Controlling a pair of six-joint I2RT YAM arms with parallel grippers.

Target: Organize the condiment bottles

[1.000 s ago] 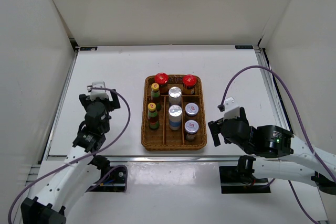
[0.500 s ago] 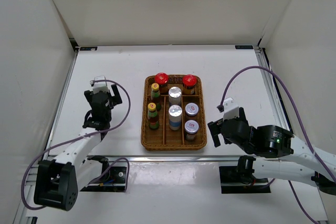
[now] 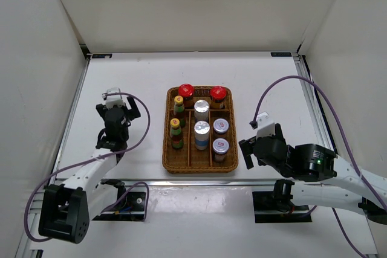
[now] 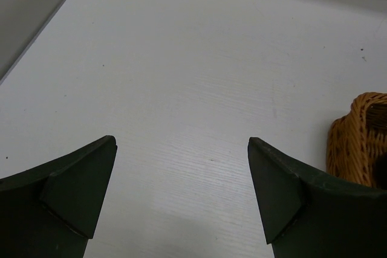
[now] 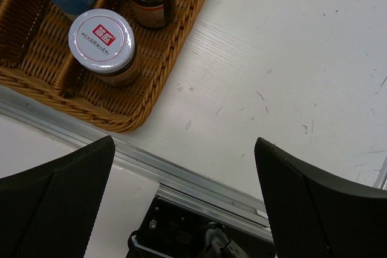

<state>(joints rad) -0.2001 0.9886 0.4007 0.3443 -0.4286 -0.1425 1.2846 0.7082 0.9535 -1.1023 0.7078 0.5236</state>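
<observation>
Top external view has all eight condiment bottles standing upright inside the wicker tray (image 3: 167,149), which sits about mid-table (image 3: 127,77). Far end of the tray: one red-capped bottle (image 3: 185,91) at the left corner and a second red-capped bottle (image 3: 218,93) at the right corner. Then three lanes run toward me. The left lane has the two slim yellow-capped bottles (image 3: 176,131) one behind the other, the middle lane has the two tall silver-capped bottles (image 3: 201,130), and the right lane has the two short silver-lidded jars (image 3: 221,145). My left gripper (image 3: 119,109) is off to the left of the tray, well apart from it, with its jaws spread wide and nothing between them. On the left wrist cam (image 4: 181,146) I only get bare white table between the fingers, plus a corner of the tray (image 4: 354,137) poking in at the right edge. My right gripper (image 3: 247,153) is just beside the tray's near right corner, not touching it as far as I can tell, also wide open and empty. Right wrist cam (image 5: 184,143) looks down past the fingers at the tray's corner (image 5: 127,122) with both jars in it. The nearer jar (image 5: 101,38) shows a red label on its lid, and one of the white-and-blue tall bottles is cut off at the top left. A metal rail (image 5: 199,179) runs along the table's near edge right under that corner.
</observation>
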